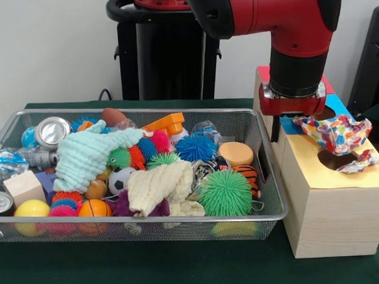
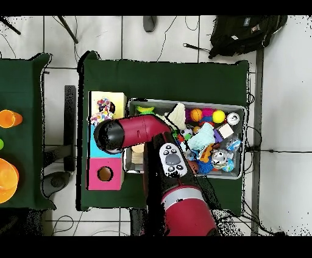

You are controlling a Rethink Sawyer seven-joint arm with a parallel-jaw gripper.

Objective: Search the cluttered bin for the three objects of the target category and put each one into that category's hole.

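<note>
wire basket [image 1: 263,124] at left crammed with toys, mint cloth [image 1: 84,159] and cream cloth [image 1: 160,188]; polka-dot cloths [image 1: 338,133] over yellow box's hole [image 1: 334,160] at right; green bench [image 1: 181,267]; pincer [image 1: 293,121] grip can't tell

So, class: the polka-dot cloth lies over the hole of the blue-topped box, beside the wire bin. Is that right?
Not quite. The front view shows the polka-dot cloth over the hole of the yellow-topped box, not the blue-topped one. The box does stand beside the wire bin.

Polka-dot cloths [image 1: 336,134] over yellow-top hole [image 1: 335,160]
</note>
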